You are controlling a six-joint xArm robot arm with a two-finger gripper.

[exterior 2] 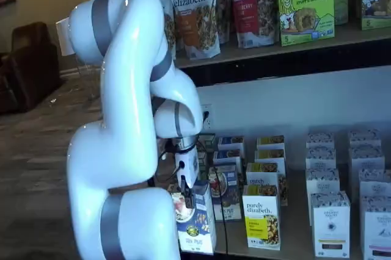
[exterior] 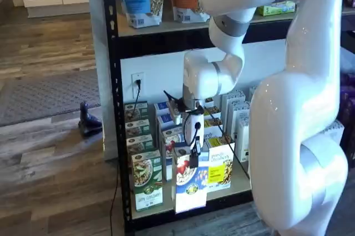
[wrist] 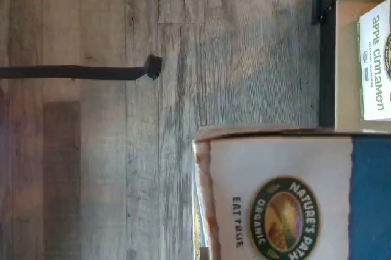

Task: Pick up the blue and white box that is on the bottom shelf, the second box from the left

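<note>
Blue and white box pinched at its top by the gripper, out at the front edge of the bottom shelf. Step in hand: extraction. Next, judged: draw clear without clipping the yellow box beside it, rows behind.

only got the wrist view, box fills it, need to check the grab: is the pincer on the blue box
observer: yes, in both shelf views the pincer is closed on the top of the blue box.
operator: is it out of the row
observer: yes, it hangs ahead of the yellow box, its lower end past the shelf's front edge.
</note>
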